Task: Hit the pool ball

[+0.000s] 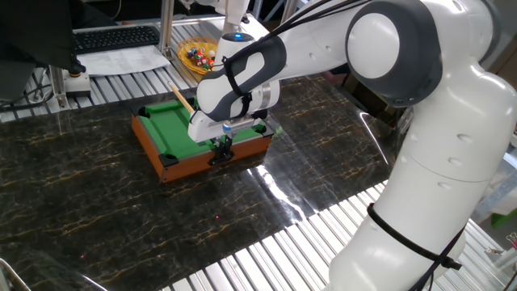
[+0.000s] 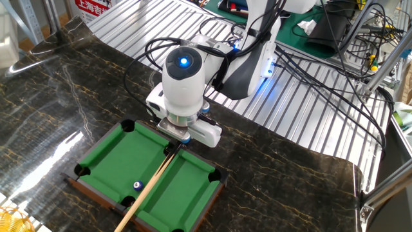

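Mini pool table [image 2: 96,151]: green felt bed, brown frame, black pockets. Contents: pool ball [image 2: 137,185] near one long rail; wooden cue [image 2: 149,189] lying across the felt just beside it. Gripper [image 2: 172,147] over the opposite rail, fingers pinching the cue's end. Yellow bowl [image 1: 187,50] of coloured balls behind, well apart.

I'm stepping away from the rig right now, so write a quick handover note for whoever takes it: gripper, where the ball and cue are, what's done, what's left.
Gripper: over the mini pool table, shut on the cue.
Cue: lies diagonally across the felt, its far end sticking out past the table's edge.
Ball: dark blue, on the felt near a middle pocket, right beside the cue's shaft; contact cannot be told.
Bowl of spare balls: off the table, behind it.
Done: cue grasped.
Left: swing or push the cue into the ball.
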Controlling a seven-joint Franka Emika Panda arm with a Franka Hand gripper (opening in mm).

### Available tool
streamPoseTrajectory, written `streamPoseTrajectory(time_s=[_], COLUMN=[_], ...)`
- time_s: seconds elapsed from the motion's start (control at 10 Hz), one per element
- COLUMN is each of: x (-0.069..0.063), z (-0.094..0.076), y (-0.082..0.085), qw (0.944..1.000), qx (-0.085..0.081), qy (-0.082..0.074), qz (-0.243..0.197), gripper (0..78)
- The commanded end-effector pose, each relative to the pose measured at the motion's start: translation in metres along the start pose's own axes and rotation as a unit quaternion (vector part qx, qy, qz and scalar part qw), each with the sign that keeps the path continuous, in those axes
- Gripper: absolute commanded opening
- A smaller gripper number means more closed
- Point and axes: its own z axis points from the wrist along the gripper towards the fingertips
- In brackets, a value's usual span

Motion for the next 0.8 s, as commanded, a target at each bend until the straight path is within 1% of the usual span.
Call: streamPoseTrajectory(time_s=[0.1,0.2,0.4,0.5,0.6,0.7,0.8], x=[0.001,0.002,0.004,0.005,0.006,0.01,0.012], z=[-0.038,-0.042,-0.053,-0.06,-0.064,-0.077,-0.085], y=[0.0,-0.001,-0.002,-0.003,-0.003,-0.005,-0.007], qw=[0.9998,0.9998,0.9998,0.9996,0.9995,0.9995,0.9995], qx=[0.008,0.005,-0.01,-0.014,-0.018,-0.018,-0.017], qy=[0.006,0.005,0.002,0.002,0.001,0.002,0.002], qz=[-0.014,-0.017,-0.019,-0.023,-0.024,-0.027,-0.027], gripper=[1.1,1.1,1.1,1.1,1.1,1.1,1.1])
